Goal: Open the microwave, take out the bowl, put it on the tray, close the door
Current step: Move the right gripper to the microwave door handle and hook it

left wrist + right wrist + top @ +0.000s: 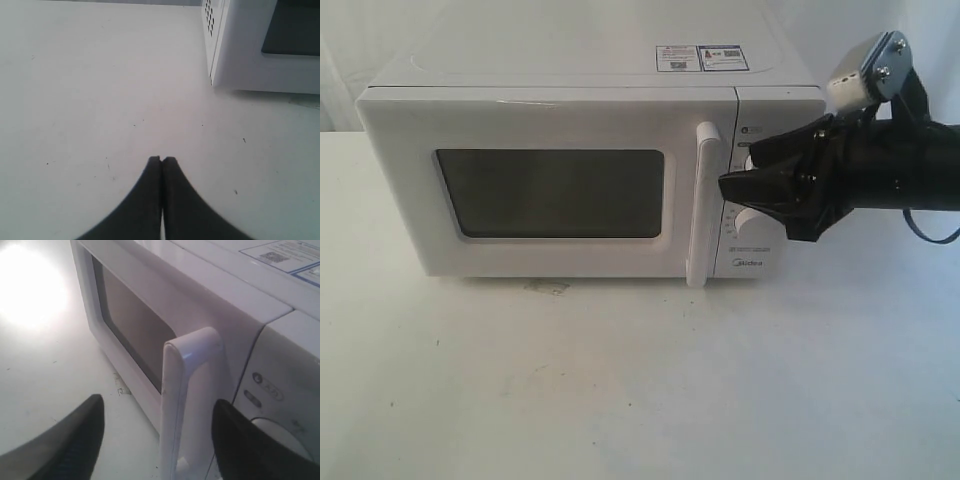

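Bench [620, 400]: white and scuffed, carrying the microwave [570, 70] at the back.
Right gripper [159, 440]: jaws apart, both still short of the handle [172, 405], apparently not squeezing it.
Right gripper's approach: it reaches in from the control-panel side, level with the upper half of the handle.
Handle axis: upright, a white bar on the right edge of the door [550, 125]; the open jaws would cross it sideways, which suits closing on it.
Door: shut, flush with the front.
Likely pull: toward the front of the bench, swinging about the door's far left edge.
Left gripper [161, 160]: jaws together, holding nothing, well above the bench off the microwave's left front corner.
Nearer arm: the right, by far.
Bowl: not visible; the dark window shows nothing, so presumably it is inside.
Tray: not in any view.
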Available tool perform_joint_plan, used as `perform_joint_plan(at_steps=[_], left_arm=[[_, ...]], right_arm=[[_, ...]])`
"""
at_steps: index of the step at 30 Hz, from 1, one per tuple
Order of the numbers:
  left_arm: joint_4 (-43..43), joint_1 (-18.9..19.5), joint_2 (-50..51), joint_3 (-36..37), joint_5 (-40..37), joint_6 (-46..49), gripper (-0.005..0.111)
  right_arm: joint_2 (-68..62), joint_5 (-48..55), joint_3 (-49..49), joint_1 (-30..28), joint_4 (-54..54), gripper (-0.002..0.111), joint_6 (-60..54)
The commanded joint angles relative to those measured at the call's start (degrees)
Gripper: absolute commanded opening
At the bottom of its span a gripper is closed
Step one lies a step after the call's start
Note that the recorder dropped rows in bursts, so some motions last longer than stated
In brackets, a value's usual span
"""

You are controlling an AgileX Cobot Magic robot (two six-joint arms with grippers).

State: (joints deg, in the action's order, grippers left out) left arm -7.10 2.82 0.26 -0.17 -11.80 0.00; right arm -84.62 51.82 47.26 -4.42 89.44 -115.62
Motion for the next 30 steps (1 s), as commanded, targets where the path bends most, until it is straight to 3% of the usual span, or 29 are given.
perform_joint_plan(at_steps=[1,13,25,30], left_arm=[[-0.1,-0.3,-0.3,0.2,0.1,-0.4,0.0],[-0.1,-0.3,-0.3,0.2,0.1,-0.4,0.0],[-0.1,-0.3,-0.3,0.2,0.1,-0.4,0.0],[-0.1,-0.3,-0.3,0.2,0.1,-0.4,0.0]], right_arm=[[-2.2,3.6,0.1,0.0,3.6,0.059,-4.3],[-6.5,2.3,0.2,4.0,10.3,0.059,-6.6],[-9.9,-3.8,3.8,8.4,10.5,0.058,-6.6],[-10.5,-4.4,4.2,8.4,10.5,0.046,-6.6]])
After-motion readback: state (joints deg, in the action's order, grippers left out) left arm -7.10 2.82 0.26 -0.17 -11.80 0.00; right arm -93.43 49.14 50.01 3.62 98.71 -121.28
